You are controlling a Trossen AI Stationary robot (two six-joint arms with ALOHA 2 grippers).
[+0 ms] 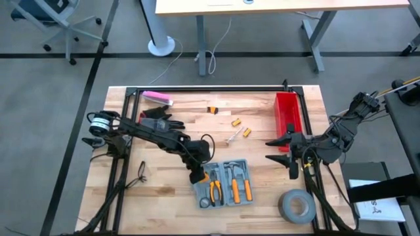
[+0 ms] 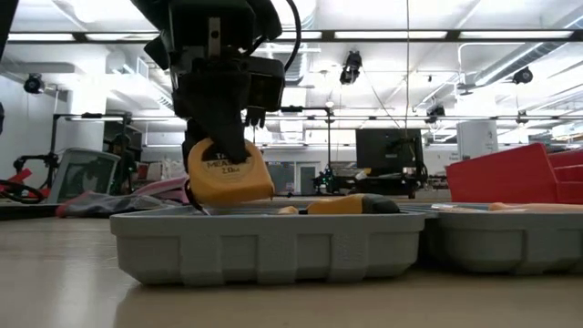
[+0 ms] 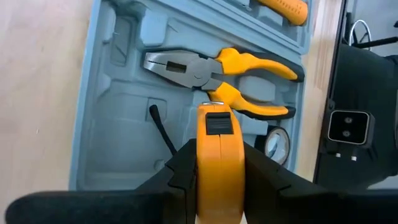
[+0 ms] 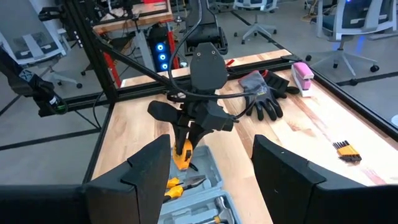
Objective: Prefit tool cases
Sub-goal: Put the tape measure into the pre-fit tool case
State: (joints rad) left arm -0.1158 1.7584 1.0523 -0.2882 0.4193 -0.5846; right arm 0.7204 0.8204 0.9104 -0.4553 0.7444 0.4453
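Yellow tape measure (image 3: pixel 217 162): pinched by my left gripper (image 3: pixel 219 171) above the tool case's (image 1: pixel 223 183) left half, mid-table.
Next: I lower squarely into its empty slot beside the pliers (image 3: pixel 217 71).
Right gripper (image 1: pixel 282 149): spread, waiting right.

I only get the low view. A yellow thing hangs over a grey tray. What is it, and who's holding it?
Observer: It's a tape measure. The left gripper has its jaws shut on its sides.
Operator: What's under it?
Observer: A moulded slot in the open tool case, right beside yellow-handled pliers.
Operator: Where's the other arm?
Observer: The right gripper waits with jaws open, next to the red bin.
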